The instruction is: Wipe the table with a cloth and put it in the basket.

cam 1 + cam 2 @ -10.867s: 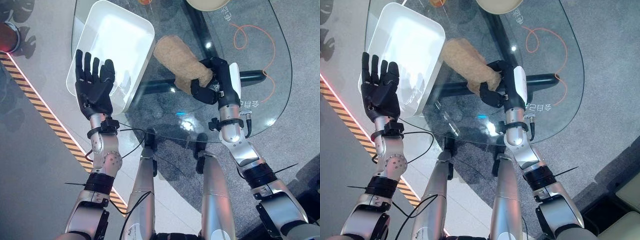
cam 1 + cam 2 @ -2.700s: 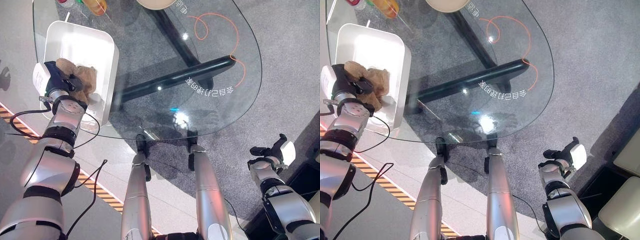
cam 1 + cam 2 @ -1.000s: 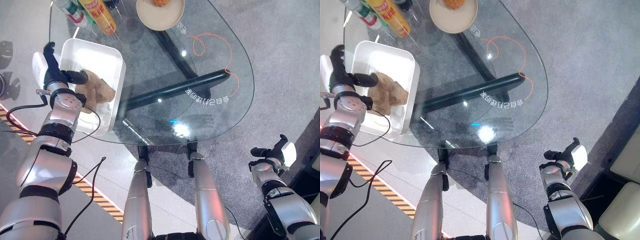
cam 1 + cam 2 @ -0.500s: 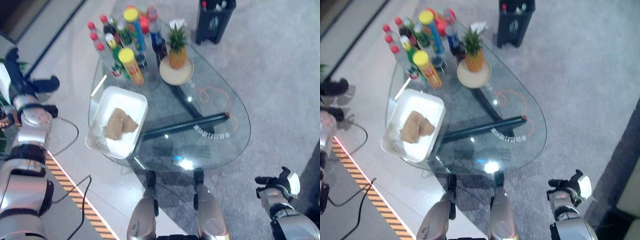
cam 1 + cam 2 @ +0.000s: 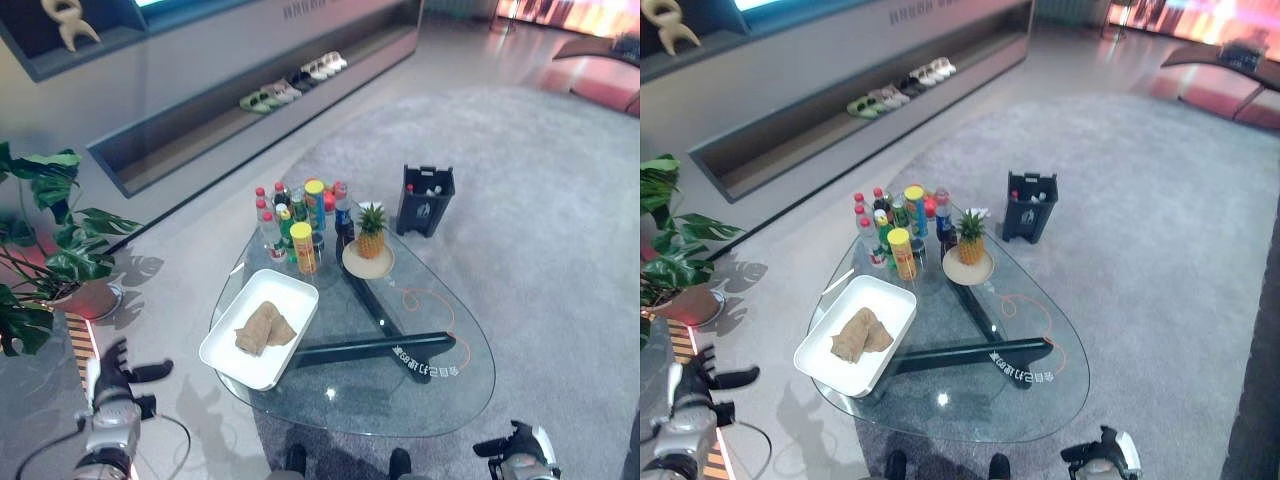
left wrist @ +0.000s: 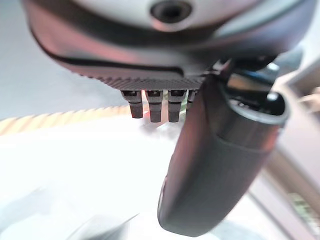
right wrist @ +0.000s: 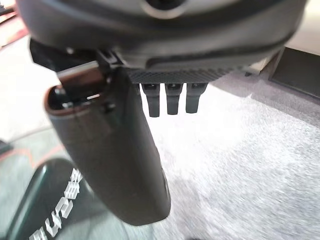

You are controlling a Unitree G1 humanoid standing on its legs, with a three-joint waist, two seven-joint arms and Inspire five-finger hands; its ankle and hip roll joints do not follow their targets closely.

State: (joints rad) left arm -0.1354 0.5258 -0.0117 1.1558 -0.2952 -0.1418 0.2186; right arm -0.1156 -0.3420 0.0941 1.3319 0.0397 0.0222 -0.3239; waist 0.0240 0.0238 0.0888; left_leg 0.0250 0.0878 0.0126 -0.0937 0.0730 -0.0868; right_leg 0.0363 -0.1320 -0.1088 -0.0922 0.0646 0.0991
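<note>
Task looks finished: cloth (image 5: 264, 328) lying in basket (image 5: 225, 353) on desk (image 5: 440, 395). Left robot hand (image 5: 118, 366) and right robot hand (image 5: 514, 447) both empty, relaxed wide, well clear.

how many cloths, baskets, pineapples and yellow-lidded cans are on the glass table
cloth: 1
white basket: 1
pineapple: 1
yellow-lidded cans: 2
total: 5
</note>
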